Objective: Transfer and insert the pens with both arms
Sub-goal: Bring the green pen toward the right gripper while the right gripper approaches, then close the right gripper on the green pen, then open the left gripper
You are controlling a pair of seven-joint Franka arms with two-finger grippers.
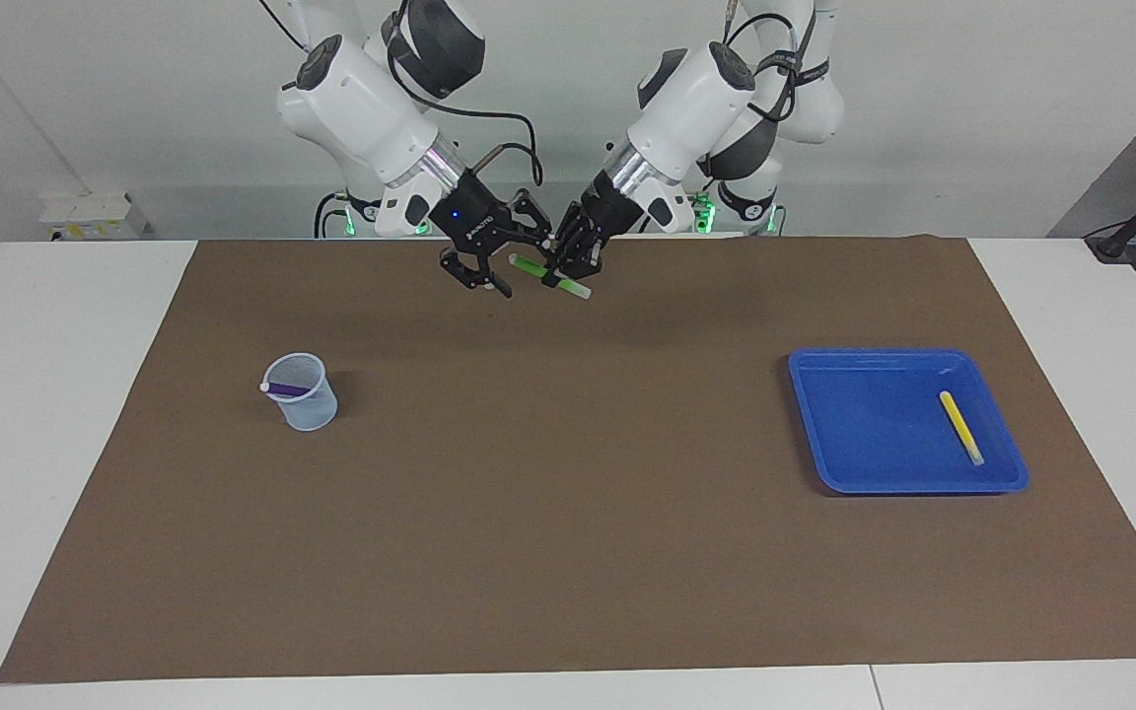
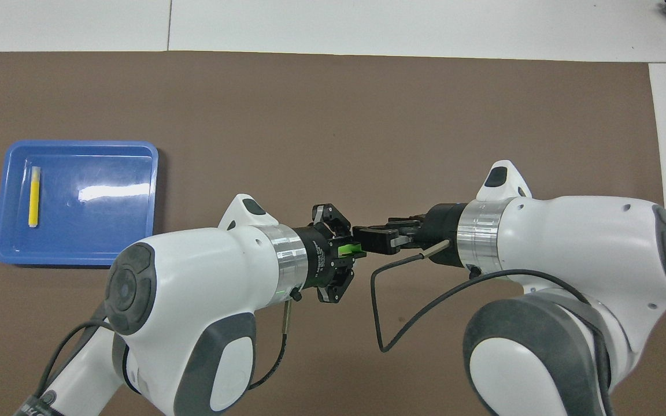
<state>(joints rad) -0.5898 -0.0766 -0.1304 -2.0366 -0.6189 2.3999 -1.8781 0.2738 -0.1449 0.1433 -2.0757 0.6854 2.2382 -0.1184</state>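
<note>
Bright green pen [image 1: 549, 275] with pale cap end, slim, tilted, held in the air over the brown mat [image 1: 568, 552] close to the robots' edge. Left claw [image 1: 573, 258] closed on green pen. Right claw [image 1: 492, 264] spread wide, fingertips just beside the pen's green end. Purple pen [image 1: 284, 390] leaning in clear cup [image 1: 307, 404]. Yellow pen [image 1: 961, 427] flat in blue tray [image 1: 864, 473]. Wide bare mat between cup and tray on the bench [image 1: 55, 414].
</note>
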